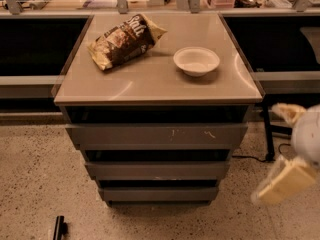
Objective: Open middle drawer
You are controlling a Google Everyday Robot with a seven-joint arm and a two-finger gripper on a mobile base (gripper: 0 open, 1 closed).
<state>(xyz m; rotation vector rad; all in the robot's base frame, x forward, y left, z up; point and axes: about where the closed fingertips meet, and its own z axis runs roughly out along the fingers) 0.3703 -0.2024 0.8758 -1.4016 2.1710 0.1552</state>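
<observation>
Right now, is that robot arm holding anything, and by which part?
Nothing that shows. The gripper hangs in the air at the lower right, apart from the cabinet, and touches neither the middle drawer nor anything else.

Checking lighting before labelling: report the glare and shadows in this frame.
Camera view: warm light; soft glare streaks on the tabletop; the bowl casts a small shadow beneath it; a dark recess lies above the middle drawer; the gripper shows pale at the right edge, beside the drawers.
</observation>
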